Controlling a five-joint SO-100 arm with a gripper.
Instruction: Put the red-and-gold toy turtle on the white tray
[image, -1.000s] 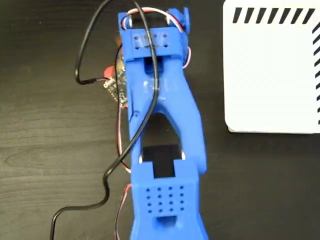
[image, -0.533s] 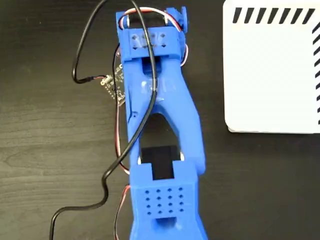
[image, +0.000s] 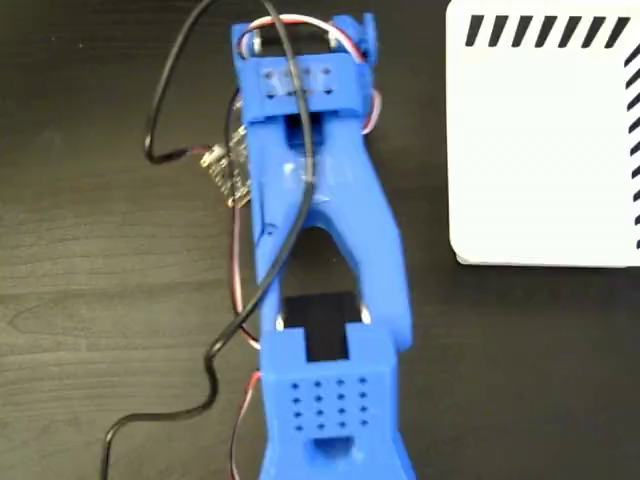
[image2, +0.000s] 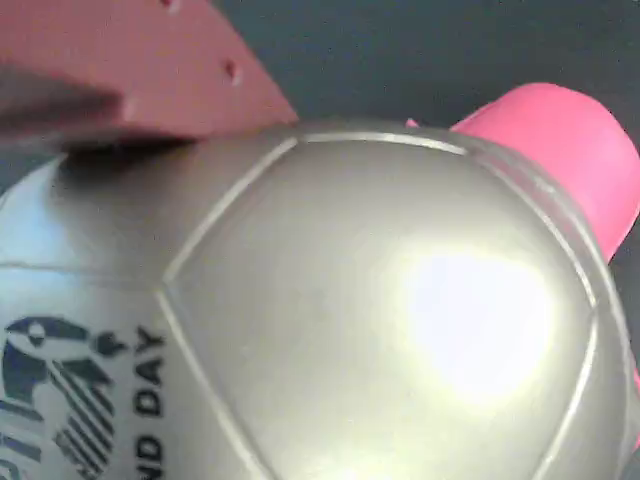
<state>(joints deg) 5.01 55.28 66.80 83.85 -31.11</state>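
The red-and-gold toy turtle (image2: 330, 320) fills the wrist view: a shiny pale-gold shell with a dark printed mark at the lower left and a pink-red limb at the upper right. One finger (image2: 150, 70) of my gripper (image2: 230, 150) lies against the top left of the shell; the other finger is out of sight. The gripper looks shut on the turtle. In the fixed view the blue arm (image: 320, 250) hides both turtle and gripper. The white tray (image: 540, 150), with black stripes along its edges, lies to the right of the arm.
A black cable (image: 180, 150) loops over the dark wooden table (image: 100, 280) on the arm's left. A small circuit board (image: 226, 168) sticks out from the arm's left side. A strip of bare table separates the arm from the tray.
The red bit of turtle that showed at the arm's left edge a second ago is now hidden under the arm. The arm's far end shifted slightly up the picture.
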